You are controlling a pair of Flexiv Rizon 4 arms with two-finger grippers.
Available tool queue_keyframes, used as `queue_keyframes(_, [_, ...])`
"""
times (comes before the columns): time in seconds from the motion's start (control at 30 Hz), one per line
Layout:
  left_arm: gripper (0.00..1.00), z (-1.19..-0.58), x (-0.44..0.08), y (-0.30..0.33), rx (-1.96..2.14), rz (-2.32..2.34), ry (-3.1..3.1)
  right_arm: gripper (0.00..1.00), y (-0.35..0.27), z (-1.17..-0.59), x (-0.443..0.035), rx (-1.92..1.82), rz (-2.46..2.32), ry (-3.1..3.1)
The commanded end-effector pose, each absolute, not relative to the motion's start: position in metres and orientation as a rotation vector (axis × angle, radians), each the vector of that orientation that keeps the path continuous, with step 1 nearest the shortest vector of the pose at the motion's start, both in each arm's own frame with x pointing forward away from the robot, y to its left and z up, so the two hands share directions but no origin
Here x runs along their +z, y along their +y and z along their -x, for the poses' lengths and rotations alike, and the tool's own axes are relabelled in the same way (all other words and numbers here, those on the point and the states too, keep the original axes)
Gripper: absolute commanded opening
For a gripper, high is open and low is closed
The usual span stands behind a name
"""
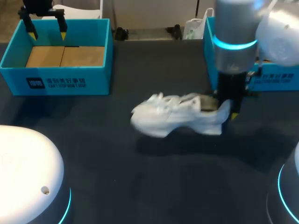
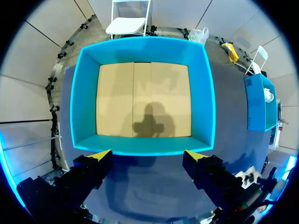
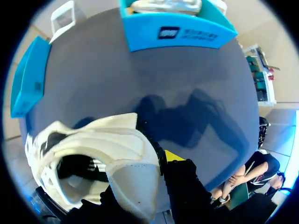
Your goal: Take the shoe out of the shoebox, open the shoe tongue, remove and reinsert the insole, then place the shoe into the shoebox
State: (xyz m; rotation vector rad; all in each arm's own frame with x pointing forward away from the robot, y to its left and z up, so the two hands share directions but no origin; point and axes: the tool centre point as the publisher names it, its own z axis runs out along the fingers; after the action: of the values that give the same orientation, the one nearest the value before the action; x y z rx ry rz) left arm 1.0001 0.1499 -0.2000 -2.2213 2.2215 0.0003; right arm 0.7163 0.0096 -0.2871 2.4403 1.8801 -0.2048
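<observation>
A dark, matte counter (image 1: 93, 154) fills the head view, and the white shoe (image 1: 180, 115) sits near its middle, toe toward the left of the frame and heel toward the right. A soft shadow lies on the surface beneath its sole. The right arm comes down from the upper right, a cyan ring glowing round its grey housing, and the right gripper (image 1: 229, 111) holds the shoe by the heel. In the right wrist view the shoe (image 3: 117, 154) lies open-mouthed against the right gripper (image 3: 156, 158): one yellow fingertip (image 3: 174, 155) shows outside the heel wall, the other is hidden behind it, and the dark counter (image 3: 140, 74) spreads ahead with the arm's shadow across it. In the upper left of the head view stands the teal shoebox (image 1: 70, 81), its tan cardboard floor showing, and the left gripper (image 1: 46, 33) hangs over its back wall with fingers spread wide. The left wrist view looks straight down into the shoebox (image 2: 142, 151), whose near wall lies just ahead of the left gripper (image 2: 148, 156), and the gripper's shadow falls on the cardboard floor. A second teal box (image 1: 275, 77) stands at the upper right of the head view, partly behind the right arm. In the right wrist view this second box (image 3: 177, 31) stands well ahead of the shoe, holding something pale that I cannot make out.
</observation>
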Motion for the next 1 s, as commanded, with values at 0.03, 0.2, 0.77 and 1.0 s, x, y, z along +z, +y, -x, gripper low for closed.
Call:
queue_keyframes(0.03, [1.0, -1.0, -0.2, 0.15, 0.0, 2.221, 2.222, 0.0, 0.048, -0.706, -0.312, -0.196, -2.381, 1.902])
queue_keyframes(0.2, [1.0, -1.0, -0.2, 0.15, 0.0, 2.221, 2.222, 0.0, 0.073, -0.696, -0.331, -0.191, -2.364, 1.963])
queue_keyframes(0.77, [1.0, -1.0, -0.2, 0.15, 0.0, 2.221, 2.222, 0.0, 0.095, -0.689, -0.344, -0.227, -2.352, 1.98])
queue_keyframes(1.0, [1.0, -1.0, -0.2, 0.15, 0.0, 2.221, 2.222, 0.0, 0.109, -0.683, -0.361, -0.25, -2.318, 1.988])
